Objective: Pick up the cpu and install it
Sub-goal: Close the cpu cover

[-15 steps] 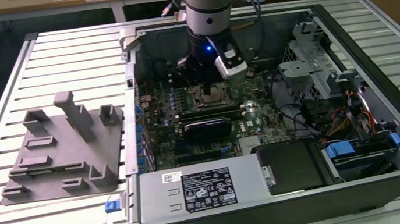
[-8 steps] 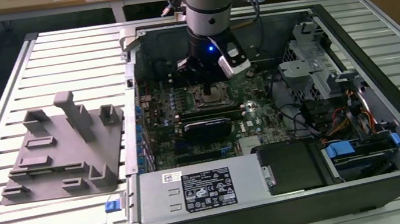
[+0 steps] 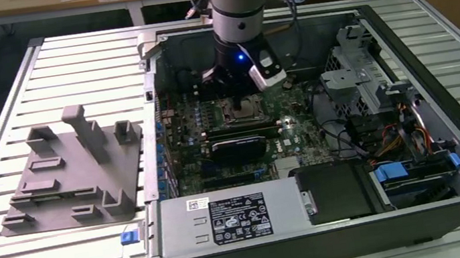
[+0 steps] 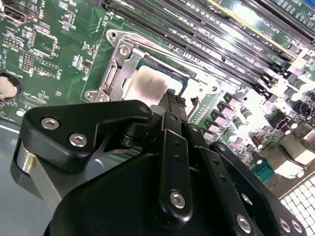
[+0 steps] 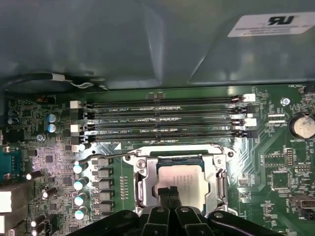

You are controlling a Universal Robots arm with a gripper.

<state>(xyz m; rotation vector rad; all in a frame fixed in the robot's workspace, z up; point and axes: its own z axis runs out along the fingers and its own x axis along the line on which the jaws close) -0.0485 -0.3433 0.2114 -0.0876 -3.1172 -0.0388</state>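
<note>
The cpu (image 5: 183, 173), a flat square chip with a silvery top, lies inside the metal socket frame (image 5: 140, 187) on the green motherboard; it also shows in the second wrist view (image 4: 143, 87) and the exterior view (image 3: 250, 107). My gripper (image 5: 170, 191) hangs just over the chip's near edge with its two black fingers pressed together and nothing between them. In the second wrist view the gripper (image 4: 172, 97) has its tips over the chip's edge. In the exterior view the arm stands upright inside the open computer case, the gripper (image 3: 239, 95) right above the socket.
Memory slots (image 5: 162, 118) run beside the socket. The case wall (image 5: 123, 44) rises behind them. A coin battery (image 5: 301, 126) sits on the board. A grey fixture block (image 3: 74, 171) rests on the slatted table at the exterior view's left. Power supply (image 3: 225, 221) and drive cage (image 3: 368, 82) crowd the case.
</note>
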